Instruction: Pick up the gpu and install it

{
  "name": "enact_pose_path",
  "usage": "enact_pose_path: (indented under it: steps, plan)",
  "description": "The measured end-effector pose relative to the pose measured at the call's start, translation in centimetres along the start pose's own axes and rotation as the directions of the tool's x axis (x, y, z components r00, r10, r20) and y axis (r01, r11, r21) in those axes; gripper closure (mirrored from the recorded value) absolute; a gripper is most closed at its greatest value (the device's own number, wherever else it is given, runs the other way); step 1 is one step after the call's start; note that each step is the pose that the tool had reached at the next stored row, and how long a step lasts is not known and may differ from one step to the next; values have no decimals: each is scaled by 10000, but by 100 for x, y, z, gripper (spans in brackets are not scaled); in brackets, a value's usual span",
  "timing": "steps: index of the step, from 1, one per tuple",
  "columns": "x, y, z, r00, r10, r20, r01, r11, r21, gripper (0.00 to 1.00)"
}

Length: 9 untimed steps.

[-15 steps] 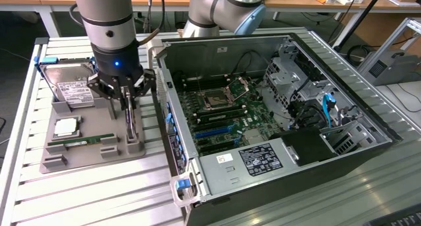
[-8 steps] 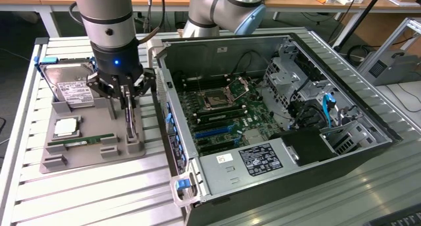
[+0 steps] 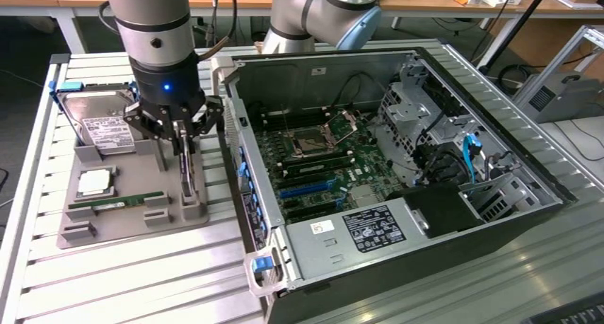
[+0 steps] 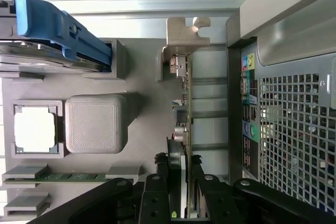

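Gripper (image 3: 181,136) (image 4: 181,163) fingers are pointed straight down and are set narrowly, one on each flat face of the graphics card (image 3: 189,179) (image 4: 184,108). In the wrist view the pads appear to be pressed against it, so the card is judged to be clamped. The card is stood on its long edge in a slot of a grey tray (image 3: 123,232) (image 4: 142,77) and has not been lifted out.

On the exterior view's clock face, the card is found directly under the gripper, with its long axis run from 12 to 6 o'clock. The upper edge is gripped toward the 6 o'clock end. A silver bracket (image 4: 184,32) is seen at one end of the card, away from the fingers.

Other parts are held in the tray: a hard drive (image 3: 106,126) (image 4: 31,59) at 10 o'clock from the gripper, a square processor (image 3: 96,182) (image 4: 34,129) at 8 o'clock, and a memory stick (image 3: 118,204) (image 4: 68,176) at 7 o'clock.

An open computer case (image 3: 330,59) (image 4: 294,129) is laid at 3 o'clock, just beside the tray. Its motherboard (image 3: 312,165) is exposed inside.
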State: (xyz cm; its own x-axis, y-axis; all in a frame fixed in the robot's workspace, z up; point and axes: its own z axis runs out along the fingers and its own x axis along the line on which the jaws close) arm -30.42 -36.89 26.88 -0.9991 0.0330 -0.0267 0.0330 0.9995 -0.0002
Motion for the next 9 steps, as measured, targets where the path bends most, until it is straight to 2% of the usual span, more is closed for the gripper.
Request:
enact_pose_path:
  steps: [9]
  plan:
    - [-1, 0, -35, 10000, 1, 0, -1, 10000, 0, 73]
